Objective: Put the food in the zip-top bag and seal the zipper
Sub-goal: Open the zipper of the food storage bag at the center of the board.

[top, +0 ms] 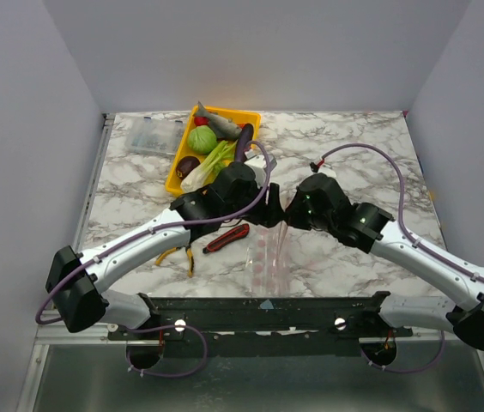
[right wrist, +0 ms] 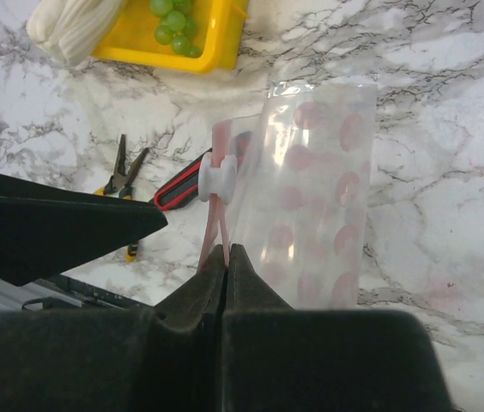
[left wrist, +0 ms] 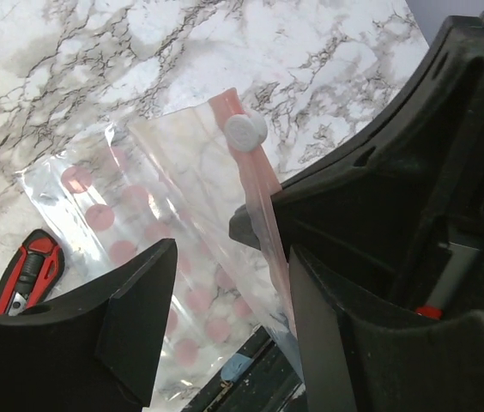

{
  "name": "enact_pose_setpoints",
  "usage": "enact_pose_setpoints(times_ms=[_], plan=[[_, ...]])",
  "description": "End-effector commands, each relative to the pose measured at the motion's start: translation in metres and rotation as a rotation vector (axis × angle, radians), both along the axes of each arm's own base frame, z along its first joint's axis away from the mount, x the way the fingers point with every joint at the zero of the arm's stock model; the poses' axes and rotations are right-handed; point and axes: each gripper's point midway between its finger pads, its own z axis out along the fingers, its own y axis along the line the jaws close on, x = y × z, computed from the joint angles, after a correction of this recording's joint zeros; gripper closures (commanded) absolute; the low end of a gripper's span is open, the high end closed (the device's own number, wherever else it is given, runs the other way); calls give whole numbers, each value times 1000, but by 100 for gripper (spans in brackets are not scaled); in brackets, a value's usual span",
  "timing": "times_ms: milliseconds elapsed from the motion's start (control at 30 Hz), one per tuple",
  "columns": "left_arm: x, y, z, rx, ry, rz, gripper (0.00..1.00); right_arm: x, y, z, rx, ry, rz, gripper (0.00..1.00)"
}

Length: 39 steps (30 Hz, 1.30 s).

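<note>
Marble-patterned table (top: 353,146) lies under both your arms. Your right gripper (right wrist: 226,253) is pinched tight on the one pink zipper (right wrist: 214,225), just below its single white slider (right wrist: 216,178), and holds that edge of the one clear dotted bag (right wrist: 311,197) up off the table. Your left gripper (left wrist: 229,335) has its jaws apart, with the bag's zipper edge between them. Near the bag lie one knife (top: 226,239) and one pair of pliers (top: 182,255). Farther back, one yellow tray (top: 176,176) holds the food: one cabbage (top: 202,139), one eggplant (top: 244,140), one fish (top: 214,118), one leek (top: 210,163) and one bunch of grapes (right wrist: 173,21). One clear box (top: 154,135) sits left of the tray.
</note>
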Motion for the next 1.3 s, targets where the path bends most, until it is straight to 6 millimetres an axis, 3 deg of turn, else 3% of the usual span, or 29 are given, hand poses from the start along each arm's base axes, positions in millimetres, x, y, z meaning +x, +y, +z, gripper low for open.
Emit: enact_pose_setpoints(times_ms=[0,233,467,667,767,933,1100,1167,1267], plan=[[-10,10,-19,99,20,55,45,1,1,23,69,-53,-3,99],[-21,5,-18,133,-18,93,46,-1,0,30,95,-56,-14,99],[-30,9,-43,172,27,103,56,4,-12,37,53,-82,-64,99],[-28,2,-41,171,29,84,83,4,-19,38,-4,-102,-47,99],[-19,-6,-23,158,-2,94,100,6,-32,28,-78,-108,-71,100],[4,-15,9,154,-22,191,100,8,-93,23,-341,-119,-238,100],[29,-29,56,75,-59,260,100,2,-144,57,-457,-219,-358,100],[29,-48,76,-7,-48,226,100,-3,-161,73,-477,-253,-399,100],[14,-87,104,-147,8,78,100,-12,-182,98,-499,-301,-429,100]])
